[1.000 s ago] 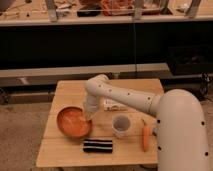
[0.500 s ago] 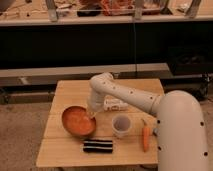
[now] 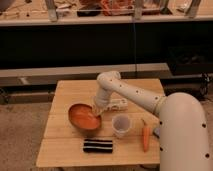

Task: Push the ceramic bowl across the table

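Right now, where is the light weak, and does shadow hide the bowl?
Camera view: warm light on the table; the space behind it is almost black; the ceramic bowl is well lit, shadow only under its near edge; the gripper, shut, sits at the bowl's right rim, unshaded.

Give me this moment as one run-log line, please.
gripper: shut, at ceramic bowl rim | ceramic bowl: upright on table

Prob. lab/workshop: cluttered shelf (image 3: pixel 100 20) w/ gear, cable (image 3: pixel 135 42) behind table (image 3: pixel 62 150).
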`<state>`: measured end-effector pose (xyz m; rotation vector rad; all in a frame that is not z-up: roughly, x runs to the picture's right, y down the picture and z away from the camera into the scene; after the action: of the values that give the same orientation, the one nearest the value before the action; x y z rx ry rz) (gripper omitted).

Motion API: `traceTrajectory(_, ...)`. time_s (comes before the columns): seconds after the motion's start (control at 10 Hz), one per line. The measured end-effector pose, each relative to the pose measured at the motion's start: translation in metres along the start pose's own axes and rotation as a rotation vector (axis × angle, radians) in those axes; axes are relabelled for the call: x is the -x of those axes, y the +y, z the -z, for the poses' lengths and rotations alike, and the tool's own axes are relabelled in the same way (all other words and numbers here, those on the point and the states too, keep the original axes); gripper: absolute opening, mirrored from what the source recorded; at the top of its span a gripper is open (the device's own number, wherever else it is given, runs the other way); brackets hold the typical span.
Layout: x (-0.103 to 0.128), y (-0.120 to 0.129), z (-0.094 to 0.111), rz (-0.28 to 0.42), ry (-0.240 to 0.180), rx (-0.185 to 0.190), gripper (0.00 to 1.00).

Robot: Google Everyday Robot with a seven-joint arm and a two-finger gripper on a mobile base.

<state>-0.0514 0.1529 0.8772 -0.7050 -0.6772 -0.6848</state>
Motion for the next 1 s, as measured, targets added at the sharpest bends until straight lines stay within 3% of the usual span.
traceTrajectory(0.4, -0.036, 0.021, 0.019, -0.069, -0.025, 0.003, 0.01)
traceTrajectory(0.7, -0.041, 0.018, 0.021, -0.090, -0.032, 0.004, 0.01)
traceTrajectory(1.0, -0.066, 0.035, 0.034, -0.131, -0.037, 0.002, 0.01)
